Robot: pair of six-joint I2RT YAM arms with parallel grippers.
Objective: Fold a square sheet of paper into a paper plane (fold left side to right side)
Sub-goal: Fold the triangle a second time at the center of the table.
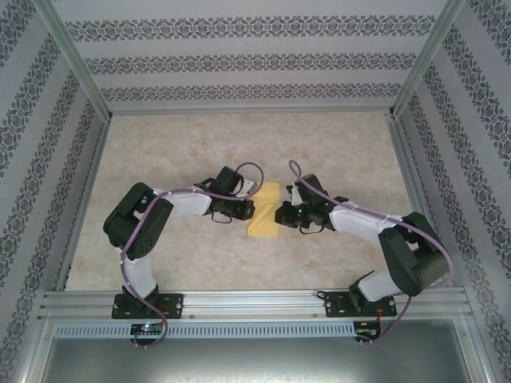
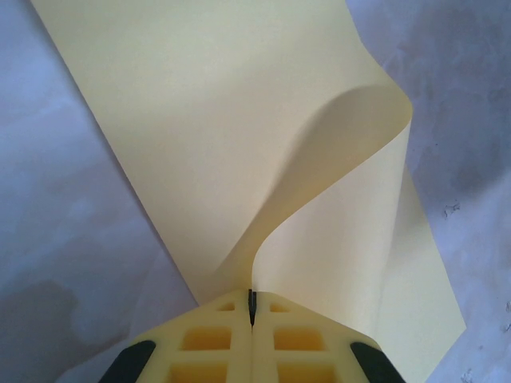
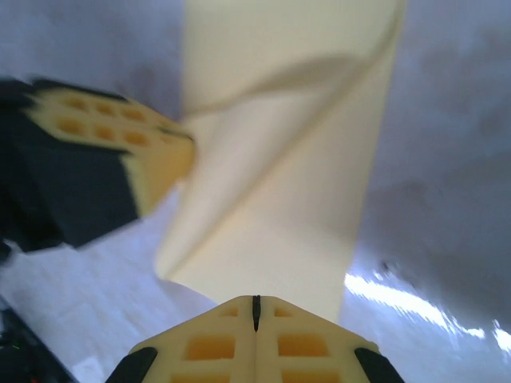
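The square sheet of paper (image 1: 264, 225) is pale yellow and lies at the middle of the table between both grippers. My left gripper (image 1: 250, 209) is shut on the sheet's left edge. In the left wrist view that edge curls up off the flat part of the sheet (image 2: 239, 120) into the pinched jaws (image 2: 252, 302). My right gripper (image 1: 279, 214) is shut, its tips (image 3: 255, 307) at the sheet's opposite edge, over flat paper (image 3: 311, 207) with nothing seen between them. The left gripper's fingers (image 3: 120, 144) show holding the raised flap. No paper plane shape is formed.
The marbled beige table (image 1: 200, 152) is boxed in by patterned walls (image 1: 239, 60) on three sides, with aluminium posts at the corners. An aluminium rail (image 1: 255, 303) carrying both arm bases runs along the near edge.
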